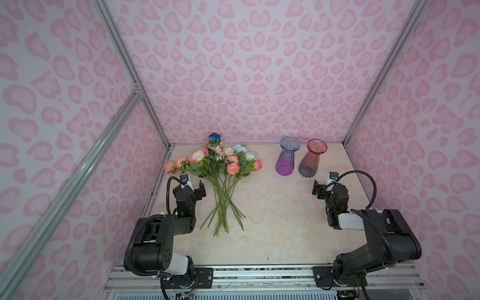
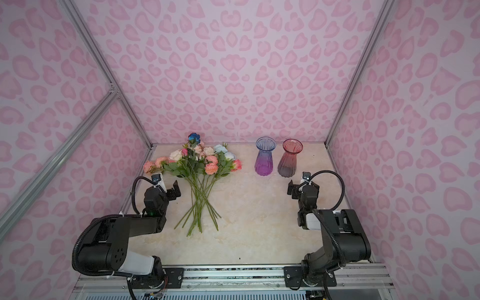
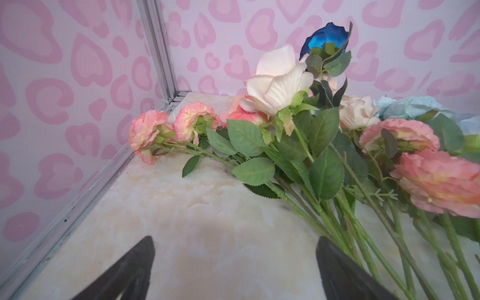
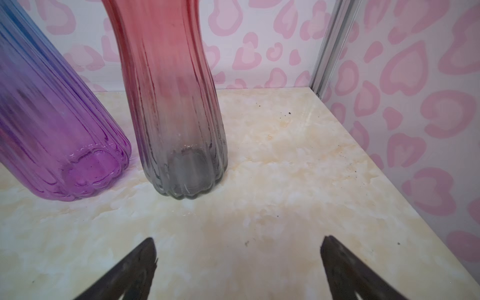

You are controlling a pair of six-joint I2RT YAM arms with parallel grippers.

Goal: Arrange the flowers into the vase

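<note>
The flowers (image 1: 220, 166) lie in a loose bunch on the table at the back left, heads toward the back wall and green stems fanning toward the front; a deep blue rose (image 1: 214, 138) tops the pile. In the left wrist view the flowers (image 3: 311, 145) lie ahead, their stems running just outside one finger. My left gripper (image 1: 197, 191) (image 3: 235, 241) hovers open and empty just left of the stems. A blue-to-purple vase (image 1: 287, 157) and a red-to-grey vase (image 1: 311, 158) (image 4: 176, 109) stand upright at the back right. My right gripper (image 1: 319, 191) (image 4: 239, 240) is open and empty, a short way in front of the red-to-grey vase.
Pink patterned walls with aluminium posts (image 1: 155, 124) close in the cream marble table (image 1: 272, 220) on three sides. A metal rail (image 1: 259, 275) carrying both arm bases runs along the front edge.
</note>
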